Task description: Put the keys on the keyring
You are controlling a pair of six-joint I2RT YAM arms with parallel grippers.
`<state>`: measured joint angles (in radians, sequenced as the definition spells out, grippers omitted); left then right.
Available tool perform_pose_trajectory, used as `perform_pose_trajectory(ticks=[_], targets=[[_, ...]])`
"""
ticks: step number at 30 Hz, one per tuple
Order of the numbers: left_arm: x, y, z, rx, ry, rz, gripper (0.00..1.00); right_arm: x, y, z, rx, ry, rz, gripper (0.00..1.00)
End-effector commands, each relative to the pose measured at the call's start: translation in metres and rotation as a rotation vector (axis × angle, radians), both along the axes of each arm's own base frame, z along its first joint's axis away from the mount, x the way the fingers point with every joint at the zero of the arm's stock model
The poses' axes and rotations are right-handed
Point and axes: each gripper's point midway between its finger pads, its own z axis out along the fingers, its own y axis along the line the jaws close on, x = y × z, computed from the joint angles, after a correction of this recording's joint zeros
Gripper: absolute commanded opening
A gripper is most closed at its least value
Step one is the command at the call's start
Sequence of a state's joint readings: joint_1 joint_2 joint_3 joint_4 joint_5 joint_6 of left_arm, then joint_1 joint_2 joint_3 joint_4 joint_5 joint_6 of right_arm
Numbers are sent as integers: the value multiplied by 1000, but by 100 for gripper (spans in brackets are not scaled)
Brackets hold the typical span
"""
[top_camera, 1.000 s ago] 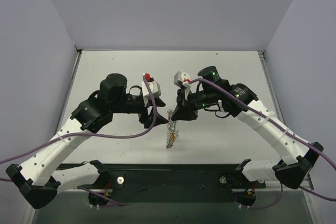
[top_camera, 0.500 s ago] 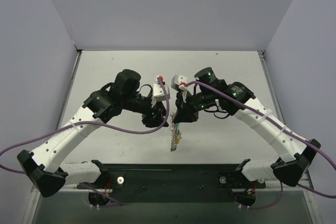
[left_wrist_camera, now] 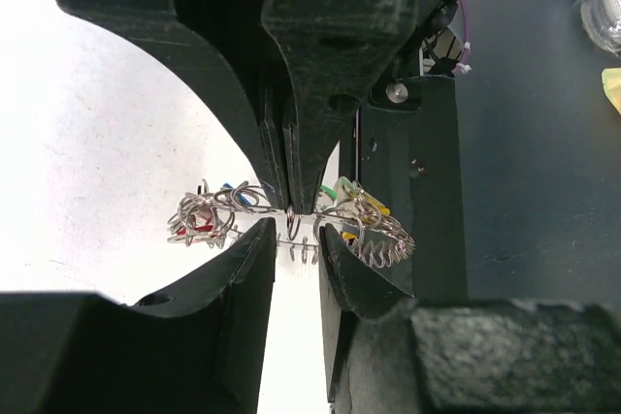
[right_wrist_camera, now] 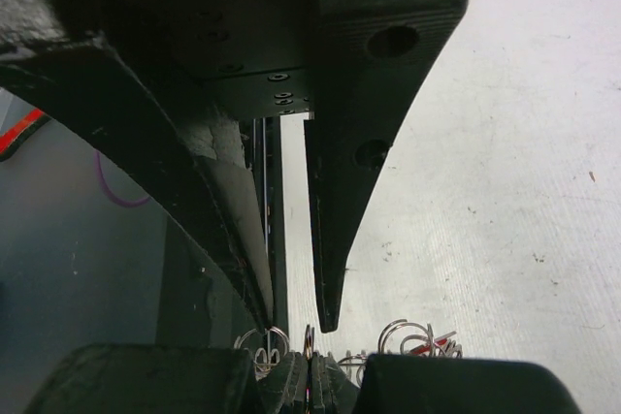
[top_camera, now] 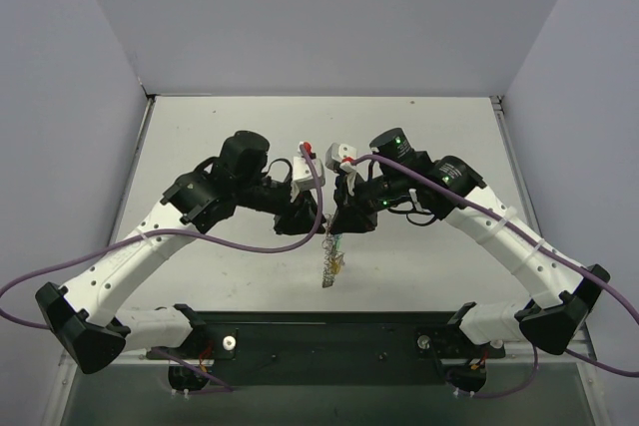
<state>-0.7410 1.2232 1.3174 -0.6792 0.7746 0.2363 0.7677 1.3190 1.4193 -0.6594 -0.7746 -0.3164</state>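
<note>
The keyring (top_camera: 328, 255), a coil of silvery wire, hangs in the air between the two arms with the keys (top_camera: 338, 262) bunched on it. In the left wrist view the coil (left_wrist_camera: 294, 247) runs across, with red and blue key heads (left_wrist_camera: 206, 216) on one side and green and yellow heads (left_wrist_camera: 355, 203) on the other. My right gripper (right_wrist_camera: 310, 375) is shut on a loop of the keyring (right_wrist_camera: 408, 338). My left gripper (left_wrist_camera: 294, 236) straddles the coil, its fingers on either side with a gap still showing.
The black base plate (top_camera: 319, 341) runs along the near table edge below the hanging keyring. Purple cables (top_camera: 210, 236) loop off both arms. Grey walls close in the white table (top_camera: 419, 127) on three sides.
My left arm has swung right to the keyring and its jaws have narrowed around the coil. The right gripper still holds the ring, a little lower.
</note>
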Motion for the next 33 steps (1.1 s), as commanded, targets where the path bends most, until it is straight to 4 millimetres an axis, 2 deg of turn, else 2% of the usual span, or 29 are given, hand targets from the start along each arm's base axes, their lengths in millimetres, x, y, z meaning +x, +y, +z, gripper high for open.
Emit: perform_pose_trajectory(ticks=[1, 9, 13, 15, 19, 22, 25, 26, 30, 31, 32, 33], targets=[[0, -8, 14, -62, -34, -21, 34, -8, 7, 33, 104, -58, 54, 0], [-1, -10, 13, -88, -32, -27, 31, -10, 6, 37, 124, -72, 54, 0], [2, -10, 8, -69, -30, -15, 37, -10, 6, 39, 132, -76, 54, 0], [3, -10, 8, -70, -36, -8, 36, -11, 6, 41, 138, -80, 54, 0], [2, -10, 10, -81, -38, -15, 23, -11, 6, 40, 137, -79, 53, 0], [2, -11, 10, -84, -31, -18, 21, -11, 5, 42, 145, -83, 53, 0], [0, -13, 10, -91, -18, -35, 10, -11, 6, 43, 152, -88, 53, 0], [-1, -13, 10, -93, -15, -40, 0, -11, 6, 42, 150, -86, 53, 0], [-1, -13, 15, -121, -19, -18, 0, -5, 7, 43, 155, -105, 26, 0], [-1, -13, 22, -150, -47, -7, 0, -3, 5, 45, 157, -116, 3, 0], [-1, -12, 19, -154, -33, 15, 0, -1, 4, 40, 149, -120, -13, 2], [4, -13, 23, -179, -63, 39, 0, 4, 5, 45, 171, -147, -32, 6]])
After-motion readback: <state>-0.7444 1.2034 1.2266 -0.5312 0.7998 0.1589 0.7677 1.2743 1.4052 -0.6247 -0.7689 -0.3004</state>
